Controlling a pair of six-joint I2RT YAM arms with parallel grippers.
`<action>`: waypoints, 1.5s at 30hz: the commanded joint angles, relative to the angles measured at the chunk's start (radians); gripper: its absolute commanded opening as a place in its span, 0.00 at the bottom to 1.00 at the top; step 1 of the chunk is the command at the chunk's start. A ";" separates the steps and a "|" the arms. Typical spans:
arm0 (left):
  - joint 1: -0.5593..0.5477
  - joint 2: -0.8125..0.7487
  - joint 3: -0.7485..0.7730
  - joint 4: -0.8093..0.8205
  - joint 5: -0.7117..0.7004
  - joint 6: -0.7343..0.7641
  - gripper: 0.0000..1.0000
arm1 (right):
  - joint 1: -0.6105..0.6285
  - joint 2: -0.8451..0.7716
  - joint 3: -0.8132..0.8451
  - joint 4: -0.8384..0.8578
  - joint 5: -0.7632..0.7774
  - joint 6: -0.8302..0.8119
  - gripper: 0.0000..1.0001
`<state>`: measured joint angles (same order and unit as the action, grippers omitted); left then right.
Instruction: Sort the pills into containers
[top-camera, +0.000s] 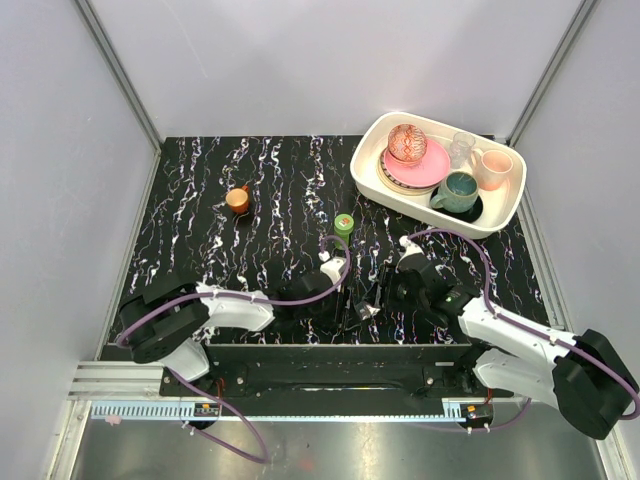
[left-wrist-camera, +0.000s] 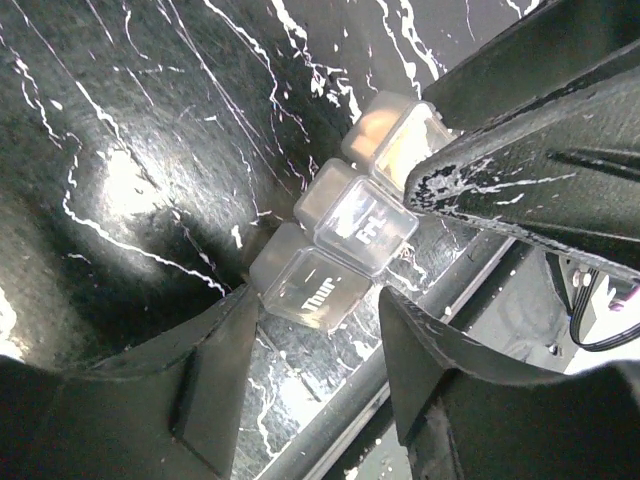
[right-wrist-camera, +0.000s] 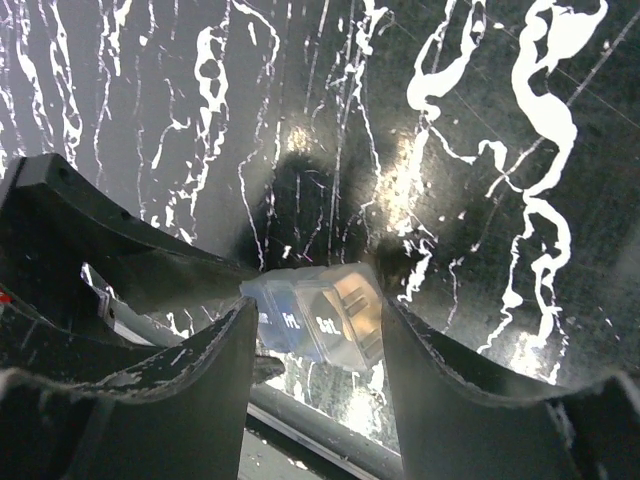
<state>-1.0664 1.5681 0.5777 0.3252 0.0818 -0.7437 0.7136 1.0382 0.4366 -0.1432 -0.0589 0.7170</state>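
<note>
The pill box (left-wrist-camera: 335, 235) is a short clear strip of compartments marked Thur, Fri and Sat, lying near the table's front edge (top-camera: 365, 309). My right gripper (right-wrist-camera: 318, 318) straddles its Sat end (right-wrist-camera: 335, 315), with both fingers against the box, which sits tilted. My left gripper (left-wrist-camera: 315, 335) is open, its fingertips on either side of the Thur end without gripping it. In the top view the left gripper (top-camera: 343, 300) and right gripper (top-camera: 380, 297) meet over the box. The right gripper's fingers (left-wrist-camera: 520, 170) cover the Sat end in the left wrist view. No loose pills show.
A green bottle (top-camera: 344, 224) stands just behind the grippers. A small orange cup (top-camera: 237, 199) stands at the back left. A white tray (top-camera: 375, 185) with plates, mugs and a glass fills the back right. The metal table rail (left-wrist-camera: 400, 360) runs close under the box.
</note>
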 joint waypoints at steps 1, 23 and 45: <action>-0.014 -0.042 0.036 -0.112 0.013 0.023 0.58 | 0.009 -0.006 0.011 0.074 -0.045 0.022 0.58; -0.012 -0.316 0.076 -0.373 -0.134 0.046 0.75 | 0.007 -0.021 0.013 0.011 0.019 0.041 0.59; 0.031 -0.829 0.111 -0.920 -0.606 -0.060 0.99 | 0.007 -0.273 0.378 -0.514 0.392 -0.111 0.91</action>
<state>-1.0546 0.8097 0.6464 -0.4839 -0.3981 -0.7704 0.7155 0.8036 0.6823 -0.4507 0.1452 0.6209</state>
